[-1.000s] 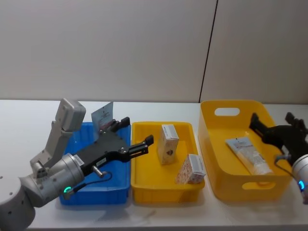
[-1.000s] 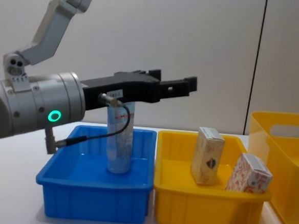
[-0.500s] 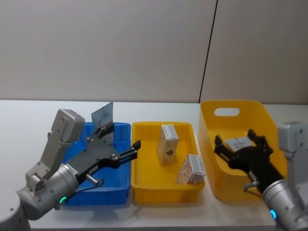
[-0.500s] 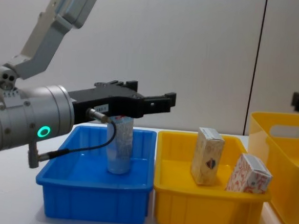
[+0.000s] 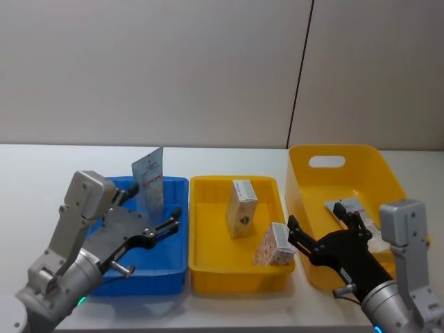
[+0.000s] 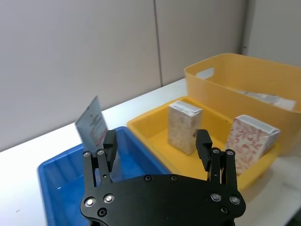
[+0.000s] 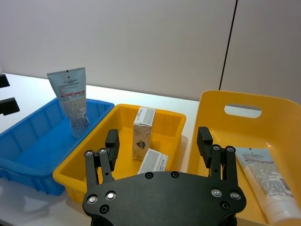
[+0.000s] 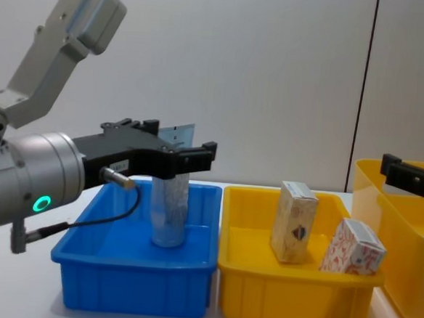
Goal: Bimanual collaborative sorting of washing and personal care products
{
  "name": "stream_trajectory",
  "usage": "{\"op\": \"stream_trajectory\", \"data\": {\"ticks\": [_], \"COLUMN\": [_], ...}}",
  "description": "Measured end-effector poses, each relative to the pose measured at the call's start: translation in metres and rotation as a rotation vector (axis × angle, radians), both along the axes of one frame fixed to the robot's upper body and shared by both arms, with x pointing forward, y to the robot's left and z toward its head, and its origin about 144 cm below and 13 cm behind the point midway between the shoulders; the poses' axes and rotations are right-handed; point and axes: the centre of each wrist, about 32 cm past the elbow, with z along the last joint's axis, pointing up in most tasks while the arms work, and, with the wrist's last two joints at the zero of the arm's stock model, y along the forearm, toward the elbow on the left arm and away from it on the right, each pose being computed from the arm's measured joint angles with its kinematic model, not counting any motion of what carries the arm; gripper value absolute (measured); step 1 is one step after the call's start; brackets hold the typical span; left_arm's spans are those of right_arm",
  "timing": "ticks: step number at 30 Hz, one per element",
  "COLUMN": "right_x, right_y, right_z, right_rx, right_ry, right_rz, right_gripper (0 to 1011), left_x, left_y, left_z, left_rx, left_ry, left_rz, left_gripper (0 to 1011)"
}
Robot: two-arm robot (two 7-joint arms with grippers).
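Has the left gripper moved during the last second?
Yes. The left gripper drew back from above the middle yellow tray to above the blue tray.

My left gripper [image 6: 156, 141] and right gripper [image 7: 158, 135]: matt black plastic, shiny metal screws. Blue tray [image 5: 139, 281], yellow tray [image 5: 239, 277]: smooth glossy plastic. Tube [image 5: 149, 182]: soft satin plastic. Cream carton [image 5: 241, 208], patterned carton [image 5: 275, 244]: matt card. Table [image 5: 35, 180]: smooth, matt.

We read this as a robotics lab cell. Plain white bench [image 5: 41, 173], blank grey panel wall [image 5: 173, 69] with one dark seam [image 5: 300, 69]. Blue tray [image 8: 130, 284], yellow tray [image 8: 297, 299] and yellow bin [image 5: 309, 182] sit in a row like a test fixture. Left tool [image 6: 156, 138] and right tool [image 7: 158, 136], black with exposed screws, hang over the bench. The left arm shows a green status light [image 8: 41, 204].
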Motion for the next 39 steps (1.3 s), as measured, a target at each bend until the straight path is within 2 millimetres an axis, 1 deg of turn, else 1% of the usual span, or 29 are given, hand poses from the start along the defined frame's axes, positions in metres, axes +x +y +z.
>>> {"op": "stream_trajectory", "data": {"ticks": [11,18,28,39], "right_x": [0.000,-0.001,-0.007,-0.023], "right_y": [0.000,-0.002,-0.008,-0.019], "right_z": [0.000,0.000,0.004,0.007], "right_rx": [0.000,0.001,0.005,0.005], "right_ry": [0.000,0.006,0.038,0.111], "right_rz": [0.000,0.006,0.021,0.048], "right_gripper": [1003,1003,1003,1003], "left_x": [-0.019,-0.026,-0.027,-0.027], "left_y": [0.001,0.001,0.001,0.001], "left_z": [-0.004,-0.005,-0.005,-0.005], "left_rx": [0.049,0.066,0.068,0.068], "left_ry": [-0.038,-0.054,-0.058,-0.058], "left_rz": [0.135,0.184,0.193,0.193], "left_gripper": [1001,1001,1001,1001]}}
